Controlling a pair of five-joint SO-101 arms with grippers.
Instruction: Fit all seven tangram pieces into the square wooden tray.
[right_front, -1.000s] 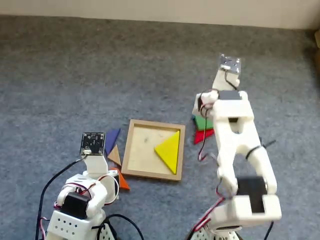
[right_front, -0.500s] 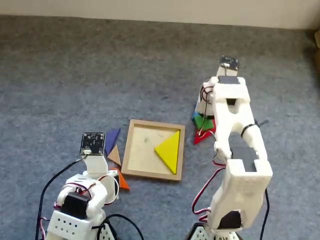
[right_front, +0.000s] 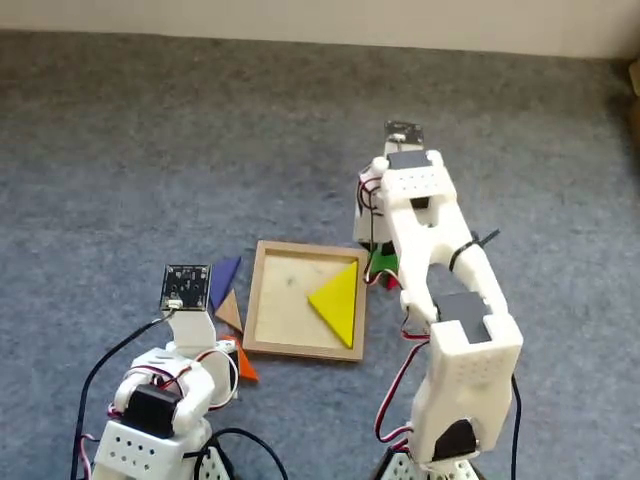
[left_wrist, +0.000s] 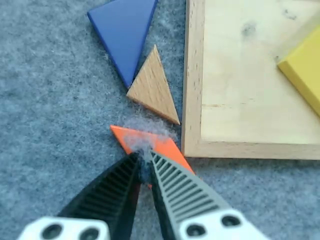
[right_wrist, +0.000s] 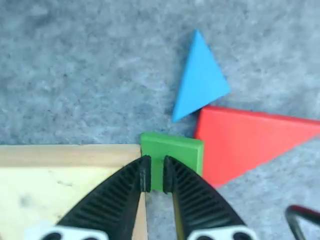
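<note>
The square wooden tray (right_front: 305, 246) lies mid-table with a yellow triangle (right_front: 340, 300) inside it. My right gripper (right_wrist: 156, 172) is shut, its tips resting on a green square (right_wrist: 172, 150) that touches the tray's corner (right_wrist: 70, 152). A red triangle (right_wrist: 245, 142) lies against the green square and a light blue triangle (right_wrist: 200, 80) just beyond it. My left gripper (left_wrist: 144, 161) is shut, with its tips over an orange piece (left_wrist: 150, 142) beside the tray rim (left_wrist: 192, 75). A dark blue triangle (left_wrist: 125, 30) and a wood-coloured triangle (left_wrist: 154, 90) lie farther along that rim.
Everything rests on grey carpet. The right arm (right_front: 430, 240) stretches over the ground right of the tray and covers most of the red triangle in the high view. The left arm's base (right_front: 150, 420) stands at the near left.
The right arm swung left toward the tray's far right corner, and the green square slid with it up to the rim. The left arm has not moved.
</note>
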